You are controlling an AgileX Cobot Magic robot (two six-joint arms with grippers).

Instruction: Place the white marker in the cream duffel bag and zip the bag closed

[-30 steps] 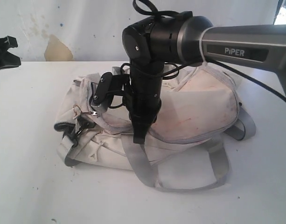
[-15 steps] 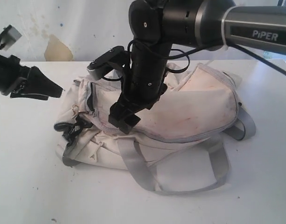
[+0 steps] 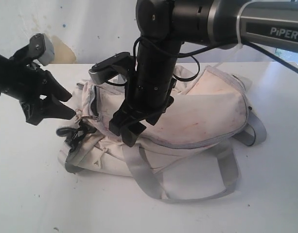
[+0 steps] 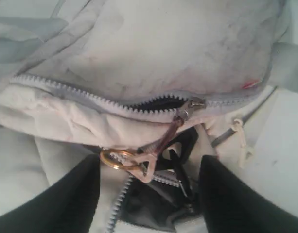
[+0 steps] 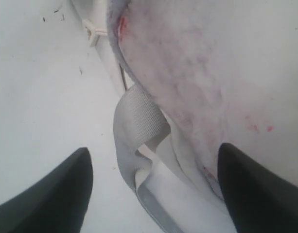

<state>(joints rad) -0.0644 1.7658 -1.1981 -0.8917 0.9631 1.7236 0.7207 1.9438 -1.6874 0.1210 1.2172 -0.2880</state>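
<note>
Furthest left, the left claw (image 3: 65, 103) reaches in over the white counter (image 3: 32, 194) toward the left end of the cream duffel bag (image 3: 207, 111). The claw is released. In the left wrist view its two dark fingers (image 4: 66, 194) stand wide apart. The brass ring (image 4: 115, 158) of the zipper pull lies in the space between them and is not pinched. The ring hangs from a metal tab that runs up to the zipper slider (image 4: 191, 104). Just beside the slider a short dark gap shows between the grey teeth, and further along the teeth are meshed. A black clip (image 3: 79, 132) sits under the ring at the bag's end.

The bag lies on its side in the middle of the counter, its grey handles spread toward the front edge. The white marker is out of sight in all three views.

Over the middle of the bag the right arm bends down, and the right claw (image 3: 130, 127) hangs close to the bag's front face. It too is released. In the right wrist view its fingers (image 5: 46, 189) are spread wide, with a loop of grey webbing handle (image 5: 139, 121) and the bag's stained cream side between them, neither of them gripped.
</note>
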